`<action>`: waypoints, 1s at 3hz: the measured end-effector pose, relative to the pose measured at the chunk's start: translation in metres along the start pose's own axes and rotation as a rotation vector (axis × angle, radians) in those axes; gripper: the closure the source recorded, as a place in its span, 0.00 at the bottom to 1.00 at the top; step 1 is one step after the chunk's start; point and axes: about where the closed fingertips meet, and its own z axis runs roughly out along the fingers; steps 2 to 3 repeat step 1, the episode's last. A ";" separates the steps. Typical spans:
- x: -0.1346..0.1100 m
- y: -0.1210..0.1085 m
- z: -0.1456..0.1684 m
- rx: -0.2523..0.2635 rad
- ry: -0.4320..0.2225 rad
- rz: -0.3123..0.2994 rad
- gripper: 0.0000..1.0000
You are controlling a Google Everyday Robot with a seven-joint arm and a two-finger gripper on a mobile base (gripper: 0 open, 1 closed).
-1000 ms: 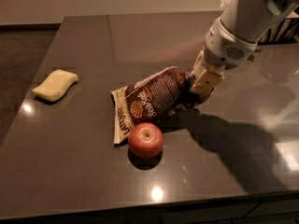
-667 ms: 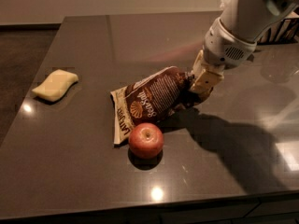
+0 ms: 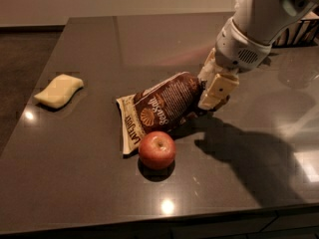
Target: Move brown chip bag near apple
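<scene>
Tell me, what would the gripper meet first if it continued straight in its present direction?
The brown chip bag: the gripper points down-left at the bag's raised right end, with its jaws opening.

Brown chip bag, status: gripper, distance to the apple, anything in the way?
Gripper opening at right end of brown chip bag, that end raised. Left end on table, right beside apple. Nothing between them; sponge far left.

Dim room; overhead glare spots on glossy dark tabletop (image 3: pixel 89 193). Cream gripper (image 3: pixel 204 94), opening at crinkly brown chip bag (image 3: pixel 164 103), throws broad shadow rightward.
</scene>
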 end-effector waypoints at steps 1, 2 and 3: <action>-0.001 -0.001 0.000 0.005 -0.002 -0.002 0.00; -0.001 -0.001 0.000 0.005 -0.002 -0.002 0.00; -0.001 -0.001 0.000 0.005 -0.002 -0.002 0.00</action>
